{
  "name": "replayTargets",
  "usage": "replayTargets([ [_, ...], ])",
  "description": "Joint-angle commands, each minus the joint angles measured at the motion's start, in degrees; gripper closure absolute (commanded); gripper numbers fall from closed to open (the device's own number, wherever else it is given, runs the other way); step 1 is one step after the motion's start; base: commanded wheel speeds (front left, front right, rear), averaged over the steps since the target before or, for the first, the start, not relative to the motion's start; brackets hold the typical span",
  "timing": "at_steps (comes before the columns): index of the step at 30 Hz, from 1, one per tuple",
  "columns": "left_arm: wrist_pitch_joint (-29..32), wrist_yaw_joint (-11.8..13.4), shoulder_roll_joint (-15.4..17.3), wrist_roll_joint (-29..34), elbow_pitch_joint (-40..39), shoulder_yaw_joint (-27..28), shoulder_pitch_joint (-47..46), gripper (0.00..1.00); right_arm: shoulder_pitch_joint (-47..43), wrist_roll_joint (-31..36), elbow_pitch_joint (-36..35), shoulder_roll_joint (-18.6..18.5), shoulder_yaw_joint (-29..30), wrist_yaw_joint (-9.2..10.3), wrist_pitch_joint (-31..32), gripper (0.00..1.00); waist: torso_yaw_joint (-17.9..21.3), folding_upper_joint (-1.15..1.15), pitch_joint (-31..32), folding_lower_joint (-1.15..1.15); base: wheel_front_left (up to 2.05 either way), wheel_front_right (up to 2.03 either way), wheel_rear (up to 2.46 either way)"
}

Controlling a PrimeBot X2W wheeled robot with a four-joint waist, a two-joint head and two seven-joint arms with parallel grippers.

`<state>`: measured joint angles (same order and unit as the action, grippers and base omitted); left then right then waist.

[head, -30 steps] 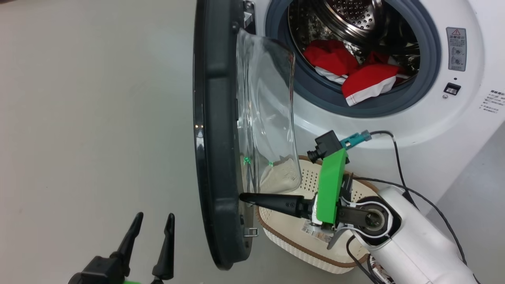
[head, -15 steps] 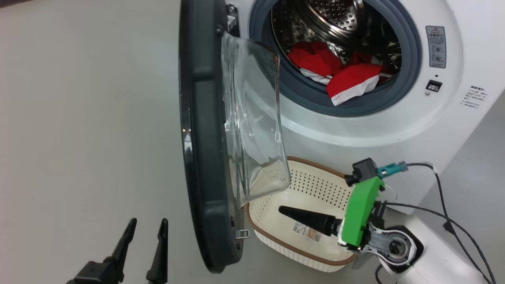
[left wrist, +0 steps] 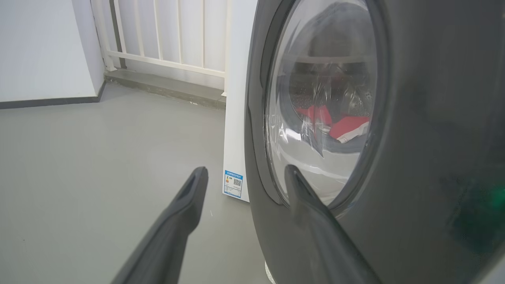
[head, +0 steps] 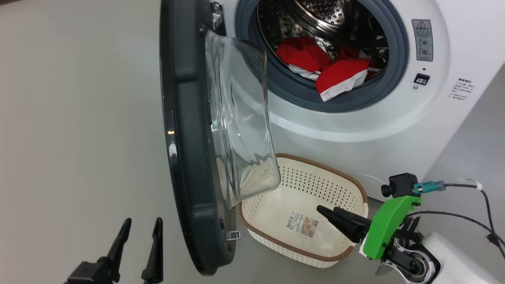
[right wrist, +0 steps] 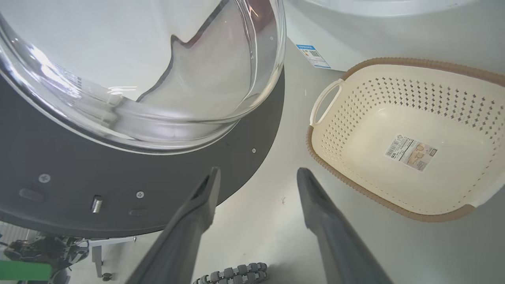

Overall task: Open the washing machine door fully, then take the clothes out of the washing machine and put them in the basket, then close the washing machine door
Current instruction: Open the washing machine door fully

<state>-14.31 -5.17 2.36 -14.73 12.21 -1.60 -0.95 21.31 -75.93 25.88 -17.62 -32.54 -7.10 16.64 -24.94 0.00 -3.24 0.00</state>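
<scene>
My right pincer (right wrist: 258, 170), spread and empty, has backed off the door (head: 185, 138) to beside the basket (head: 300, 246), left pincer (head: 143, 220) spread too; door's open, so clothes (head: 339, 77) in the drum come next.

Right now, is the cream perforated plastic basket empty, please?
Empty: the cream perforated plastic basket holds just a paper label; the red clothes lie in the steel drum.

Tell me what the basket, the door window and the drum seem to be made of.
Basket: probably matte cream plastic, moulded holes, brown woven-look rim. Door window: clear glossy glass, perhaps plastic; it bulges and catches highlights. Drum: shiny perforated metal, likely stainless steel, mirror-like reflections.
</scene>
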Motion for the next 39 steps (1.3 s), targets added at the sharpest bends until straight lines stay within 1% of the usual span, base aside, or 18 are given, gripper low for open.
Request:
replayTargets([
  [1,-0.69,-0.23,0.52,-0.24,-1.10,2.11,-0.51,0.00,-0.30,1.73,-1.07,-1.04,-1.64,-0.39,-3.16,0.00,0.22,0.00,-0.02,0.00,0.00,0.00,0.00],
  [2,-0.69,-0.18,0.52,-0.27,-1.04,2.10,-0.51,0.00,-0.36,2.37,-1.12,-1.40,-2.38,-0.39,-4.52,0.00,0.27,0.00,-0.02,0.00,0.00,0.00,0.00],
  [3,-0.69,-0.18,0.52,-0.27,-1.04,2.10,-0.51,0.00,-0.36,2.37,-1.12,-1.40,-2.38,-0.39,-4.52,0.00,0.27,0.00,-0.02,0.00,0.00,0.00,0.00],
  [6,-0.69,-0.15,0.52,-0.25,-0.88,2.18,-0.51,0.00,-0.24,5.26,-1.38,-2.75,-5.14,-0.39,-9.47,0.00,0.42,0.00,0.03,0.00,0.00,0.00,0.00],
  [9,-0.69,-0.15,0.52,-0.25,-0.74,2.27,-0.58,0.00,-0.12,8.33,-1.14,-3.97,-8.47,-0.39,-15.12,0.00,0.41,0.00,0.10,0.00,0.00,0.00,0.00],
  [10,-0.69,-0.15,0.52,-0.22,-0.68,2.34,-0.65,0.00,0.11,10.41,-0.60,-4.74,-10.82,-0.39,-18.88,0.00,0.38,0.00,0.08,0.00,0.00,0.00,0.00],
  [11,-0.69,-0.15,0.52,-0.22,-0.68,2.34,-0.65,0.00,0.11,10.41,-0.60,-4.74,-10.82,-0.39,-18.88,0.00,0.38,0.00,0.08,0.00,0.00,0.00,0.00],
  [16,-0.69,-0.05,0.52,-0.20,-0.62,2.52,-0.68,0.00,1.29,14.62,2.40,-5.50,-15.50,-0.39,-27.94,0.00,0.41,0.00,0.13,0.00,0.00,0.00,0.00],
  [20,-0.69,0.00,0.52,-0.24,-0.57,2.54,-0.65,0.00,2.07,17.50,4.55,-5.24,-15.94,-0.39,-31.29,0.00,0.38,0.00,0.22,0.00,0.00,0.00,0.00],
  [21,-0.69,0.01,0.52,-0.25,-0.57,2.58,-0.65,0.00,2.14,18.62,4.83,-5.06,-15.36,-0.39,-31.50,0.00,0.39,0.00,0.23,0.00,0.00,0.00,0.00],
  [23,-0.69,0.02,0.52,-0.28,-0.63,2.69,-0.63,0.00,1.93,22.05,3.81,-4.39,-10.99,-0.39,-31.59,0.00,0.48,0.00,0.18,0.00,0.00,0.00,0.00],
  [27,-0.69,-0.02,0.52,-0.27,-0.65,2.79,-0.66,0.00,-1.72,30.92,0.48,-2.16,-2.09,-0.39,-31.61,0.00,0.41,0.00,0.14,0.00,0.00,0.00,0.00],
  [30,-0.69,-0.05,0.52,-0.24,-0.61,2.80,-0.65,0.00,-4.89,37.18,-1.95,0.11,3.87,-0.39,-31.62,0.00,0.32,0.00,0.21,0.00,0.00,0.00,0.00],
  [36,-0.69,-0.17,0.52,-0.14,-0.54,2.65,-0.51,0.00,-9.74,48.96,-5.19,4.97,13.66,-0.39,-31.63,0.00,0.21,0.00,0.42,0.00,0.00,0.00,0.00],
  [39,-0.69,-0.14,0.52,-0.08,-0.64,2.59,-0.47,0.00,-11.53,53.41,-7.40,7.57,17.88,-0.39,-31.63,0.00,0.14,0.00,0.44,0.00,0.00,0.00,0.00],
])
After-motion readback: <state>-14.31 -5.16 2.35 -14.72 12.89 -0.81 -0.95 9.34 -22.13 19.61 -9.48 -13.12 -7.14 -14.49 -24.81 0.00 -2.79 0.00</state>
